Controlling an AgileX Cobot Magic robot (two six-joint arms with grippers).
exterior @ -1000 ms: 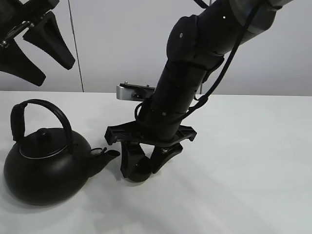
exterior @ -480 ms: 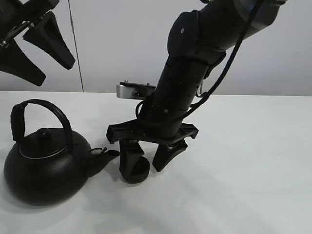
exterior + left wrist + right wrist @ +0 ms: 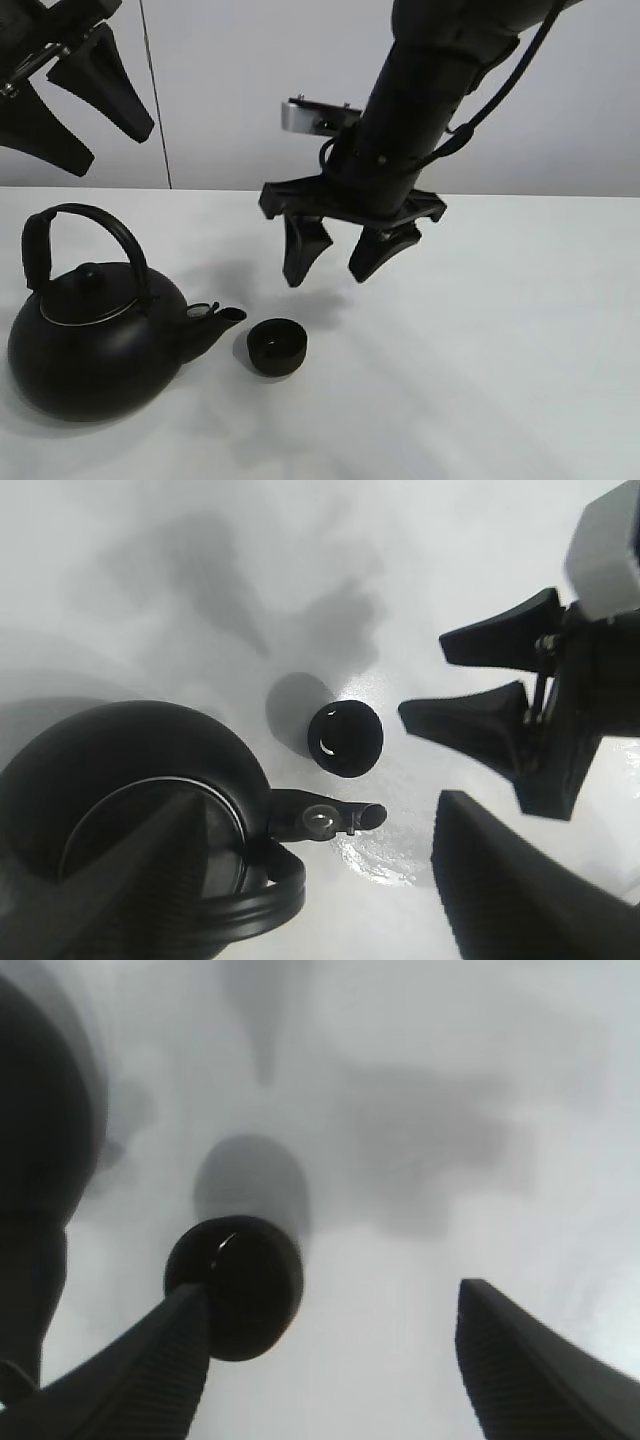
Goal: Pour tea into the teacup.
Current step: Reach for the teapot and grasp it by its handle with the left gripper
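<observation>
**Cup stands free on the desk, both jaws released**

The cup (image 3: pixel 277 346) stands upright on the white desk (image 3: pixel 520 330), mouth up, just right of the kettle (image 3: pixel 95 350). The kettle's spout (image 3: pixel 218 322) points right, towards the cup. A thin strip of desk shows between the spout tip and the cup's rim, so the two do not touch. The inside of the cup is too dark to tell whether it holds anything.

The right jaws hang above the desk, a little behind and to the right of the cup. They are spread apart and hold nothing. Their two fingers (image 3: pixel 303 250) point downward, well clear of the cup. In the right wrist view the cup (image 3: pixel 240 1285) shows beside one finger (image 3: pixel 130 1380), with bare desk between the fingers.

The left jaws are high at the far left, above the kettle, spread wide and empty. From the left wrist view the cup (image 3: pixel 345 738) lies below them, beside the spout (image 3: pixel 330 818).

The kettle rests on its base at the near left, handle (image 3: pixel 85 225) arched upright over the lid.
</observation>
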